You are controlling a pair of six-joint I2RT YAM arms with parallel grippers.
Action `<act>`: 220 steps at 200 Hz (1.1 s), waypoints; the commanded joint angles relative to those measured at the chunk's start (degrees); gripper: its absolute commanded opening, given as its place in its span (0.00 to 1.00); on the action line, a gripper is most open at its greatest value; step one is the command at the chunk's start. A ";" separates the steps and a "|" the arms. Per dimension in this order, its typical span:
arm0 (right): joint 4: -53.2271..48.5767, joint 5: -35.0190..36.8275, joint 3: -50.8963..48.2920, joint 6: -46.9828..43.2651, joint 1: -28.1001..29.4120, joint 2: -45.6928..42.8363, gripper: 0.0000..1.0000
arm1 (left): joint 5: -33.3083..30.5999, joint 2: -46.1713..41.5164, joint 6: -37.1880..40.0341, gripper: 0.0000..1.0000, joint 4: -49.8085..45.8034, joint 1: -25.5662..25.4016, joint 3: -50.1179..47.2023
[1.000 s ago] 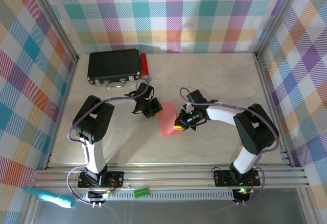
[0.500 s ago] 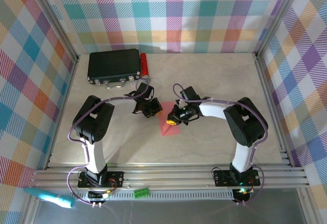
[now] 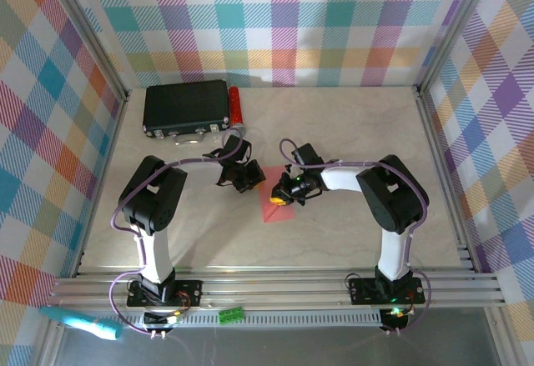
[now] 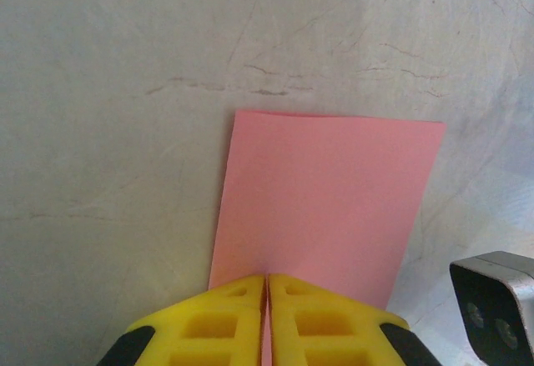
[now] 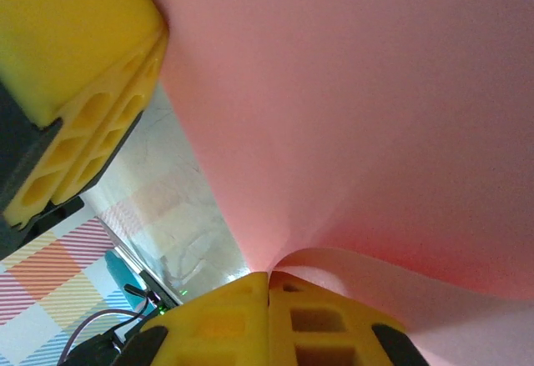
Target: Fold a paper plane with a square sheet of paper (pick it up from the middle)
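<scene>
The left gripper (image 4: pixel 265 283) has its yellow fingers slightly open, just above the near edge of the square sheet of paper (image 4: pixel 329 195). The right gripper (image 5: pixel 269 281) is clamped tight. In its wrist view the pink paper curls up out of the seam between its fingers, so it grips the sheet. One left gripper finger (image 5: pixel 79 57) shows at 10 o'clock in that view, close against the paper.

In the left wrist view the sheet is plain pink-red and lies flat on the table (image 3: pixel 350 132). It shows as a rectangle, taller than wide, with straight edges and crisp far corners. In the right wrist view it bows into a soft loop near the pinch. From above, the sheet sits near the table's middle. The left gripper meets it from 10 o'clock and the right gripper from 1 o'clock, and its upper part and lower end both show.

The black box (image 3: pixel 185 107) lies at 11 o'clock from the sheet, well apart, and the small red cylinder (image 3: pixel 235 104) lies just beside its right end. Bare tabletop spreads at 12 o'clock toward the checked back wall. More lies at 6 o'clock toward the near rail (image 3: pixel 275 284), between the arm bases. The right arm (image 3: pixel 375 187) crosses the table at 3 o'clock.
</scene>
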 commanded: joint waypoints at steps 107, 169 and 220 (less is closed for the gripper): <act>3.80 -1.27 0.88 0.32 0.57 2.98 0.02 | 0.45 1.57 1.04 0.11 -3.07 0.43 -0.72; 5.53 -0.27 0.16 1.15 0.59 2.87 0.02 | 0.36 1.40 0.91 0.11 -3.05 0.41 -1.08; 5.22 0.05 0.21 0.96 0.54 3.48 0.03 | 0.36 1.40 0.87 0.11 -2.98 0.41 -1.15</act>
